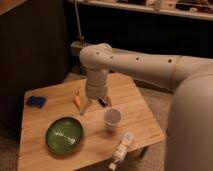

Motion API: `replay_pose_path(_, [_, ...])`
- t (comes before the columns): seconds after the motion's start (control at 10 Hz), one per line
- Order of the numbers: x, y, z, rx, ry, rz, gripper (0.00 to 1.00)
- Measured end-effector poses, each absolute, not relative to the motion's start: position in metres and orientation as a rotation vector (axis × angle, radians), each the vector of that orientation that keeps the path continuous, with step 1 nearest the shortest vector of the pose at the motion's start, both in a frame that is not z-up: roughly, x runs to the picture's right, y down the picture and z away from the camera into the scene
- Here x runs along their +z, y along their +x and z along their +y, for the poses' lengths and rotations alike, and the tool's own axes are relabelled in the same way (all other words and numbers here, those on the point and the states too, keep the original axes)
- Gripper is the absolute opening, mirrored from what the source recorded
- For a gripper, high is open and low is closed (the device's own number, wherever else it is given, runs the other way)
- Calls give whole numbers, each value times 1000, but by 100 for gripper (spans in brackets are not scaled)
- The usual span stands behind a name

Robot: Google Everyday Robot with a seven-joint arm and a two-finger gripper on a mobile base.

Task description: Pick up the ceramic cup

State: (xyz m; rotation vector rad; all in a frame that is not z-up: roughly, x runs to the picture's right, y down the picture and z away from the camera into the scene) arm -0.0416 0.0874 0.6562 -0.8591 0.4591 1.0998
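Note:
The ceramic cup (112, 119) is a small white cup standing upright on the wooden table (40, 155), right of centre. My gripper (95, 105) hangs from the white arm just above and to the left of the cup, pointing down at the tabletop. Its fingers (84, 107) are spread apart with nothing between them, so it is open. The gripper and the cup are apart.
A green round bowl (64, 134) sits at the front left. An orange object (77, 100) lies just left of the gripper, a blue object (35, 101) at the far left edge. A white bottle-like object (121, 148) lies near the front right edge.

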Motion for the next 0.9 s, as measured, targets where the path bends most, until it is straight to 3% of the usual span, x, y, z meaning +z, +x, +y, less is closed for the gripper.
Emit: replay_pose_path(0.9, [661,-47,92,1087,-813,423,80])
